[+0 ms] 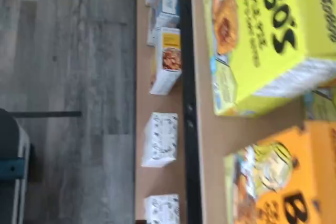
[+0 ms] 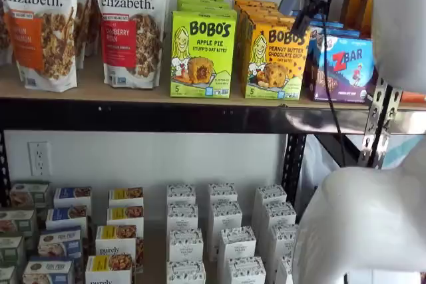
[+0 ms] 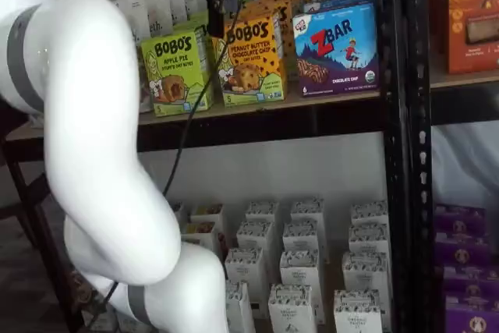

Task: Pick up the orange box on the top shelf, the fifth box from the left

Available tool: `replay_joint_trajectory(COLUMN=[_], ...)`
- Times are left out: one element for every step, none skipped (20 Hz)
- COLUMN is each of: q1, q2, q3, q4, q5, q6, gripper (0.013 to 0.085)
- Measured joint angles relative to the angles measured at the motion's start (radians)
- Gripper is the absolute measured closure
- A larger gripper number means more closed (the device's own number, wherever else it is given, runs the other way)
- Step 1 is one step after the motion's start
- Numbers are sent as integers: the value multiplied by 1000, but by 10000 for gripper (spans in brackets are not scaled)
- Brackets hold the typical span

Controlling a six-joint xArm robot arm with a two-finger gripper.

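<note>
Tan wood forms the top shelf [image 2: 93, 88], and reading along it from the left in a shelf view come two purely elizabeth granola bags [image 2: 130, 24], then the lime-green Bobo's Apple Pie box [image 2: 202, 54], then the orange box [image 2: 275, 61], upright at the front of its row with more alike behind it, and last the blue ZBar box [image 2: 346, 68] just beside it. In both shelf views the gripper [image 2: 313, 1] hangs from above, near the top of the orange box, with a cable trailing down past the shelf rail. Its black fingers show side-on, so the gap cannot be read from the frames alone; they stand released at their widest and hold nothing. The wrist view, turned on its side, shows the green carton and the orange carton [image 1: 286, 182] close beneath the camera. This looks like the approach step, with the grasp not yet made. Next the fingers would need to drop squarely over the carton's sides, clear of the neighbours, before closing.
</note>
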Motion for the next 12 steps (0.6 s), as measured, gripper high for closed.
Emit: replay_joint_trajectory(q1=[-15,-30,-41,-52,-56,-58,-56,-51,-44,-39,-34,-31], q2=[6,9,11,14,17,19,24,30,38,45,59,76], q3=[-6,-10,-10,-12,-15,-14,-17,-20,-25,-31,-44,-62], q4=[6,14,22,27,26,23,12,-3,-19,-29,-37,-41], q5=[-6,-18,-35,-58,-73,-102,-128,-150,-167,-174,-173,-165], q6=[-13,-25,-36,-46,-52,-58,-63,-66,-66,-66,-63,-60], gripper=[130,130,130,130,130,130,130,130,130,130,130,130])
